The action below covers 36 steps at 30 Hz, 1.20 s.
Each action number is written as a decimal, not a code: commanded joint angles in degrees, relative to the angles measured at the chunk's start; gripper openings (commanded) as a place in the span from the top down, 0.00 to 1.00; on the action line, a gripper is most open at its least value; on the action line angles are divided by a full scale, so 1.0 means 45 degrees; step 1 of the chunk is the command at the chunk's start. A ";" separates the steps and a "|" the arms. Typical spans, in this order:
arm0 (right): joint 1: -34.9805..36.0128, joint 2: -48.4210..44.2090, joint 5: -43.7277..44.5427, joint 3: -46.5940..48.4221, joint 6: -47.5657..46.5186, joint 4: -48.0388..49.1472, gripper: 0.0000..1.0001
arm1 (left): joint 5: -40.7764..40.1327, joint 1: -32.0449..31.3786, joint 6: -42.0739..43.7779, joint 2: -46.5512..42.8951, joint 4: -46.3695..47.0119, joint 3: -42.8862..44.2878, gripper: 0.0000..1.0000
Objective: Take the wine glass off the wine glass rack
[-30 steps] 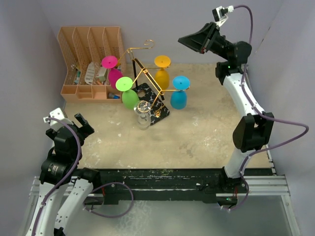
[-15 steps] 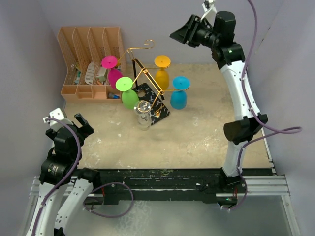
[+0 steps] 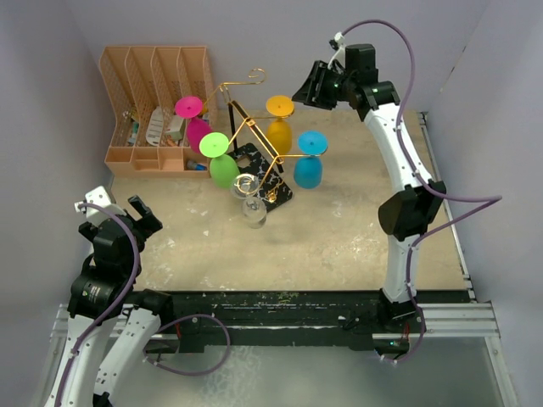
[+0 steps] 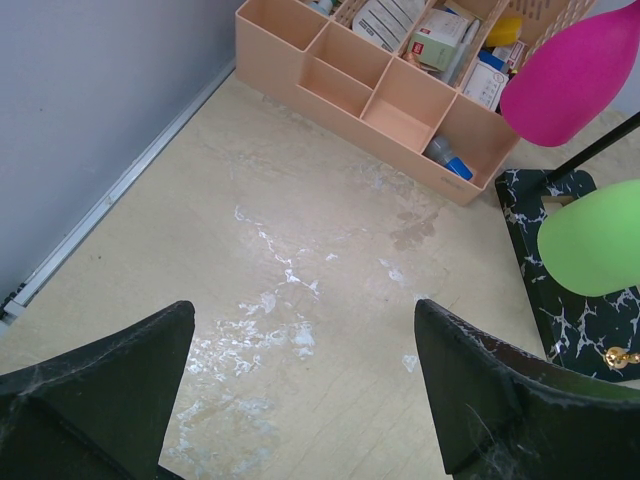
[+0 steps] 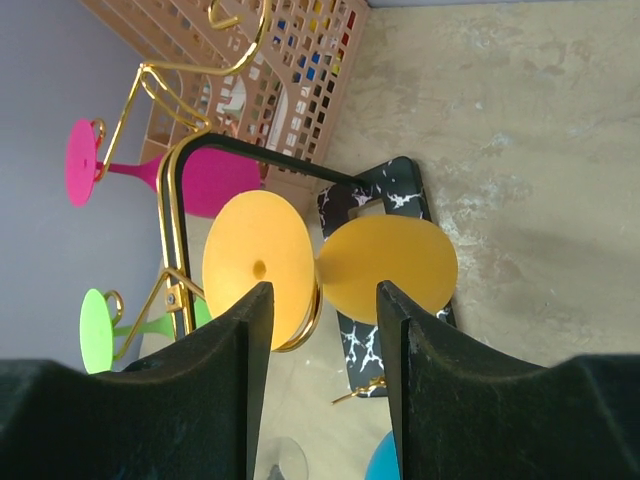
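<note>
The right gripper (image 5: 320, 292), fingers spread apart and empty, is hovering just beside the yellow wine glass (image 5: 388, 268), which is hanging foot-up on the wine glass rack (image 3: 253, 158). The approach seems to be in hand; next the fingers need closing on the stem, barely visible here, then sliding it outward. The left gripper (image 4: 300, 318) is resting well apart, fingers spread.

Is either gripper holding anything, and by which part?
Nothing held: left gripper and right gripper are open; the yellow wine glass hangs on the rack.
</note>
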 commanded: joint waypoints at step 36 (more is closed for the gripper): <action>0.0568 -0.0934 -0.0576 -0.1242 -0.0423 0.2359 0.72 | -0.0079 -0.0087 0.0114 -0.0061 0.0505 0.0004 0.07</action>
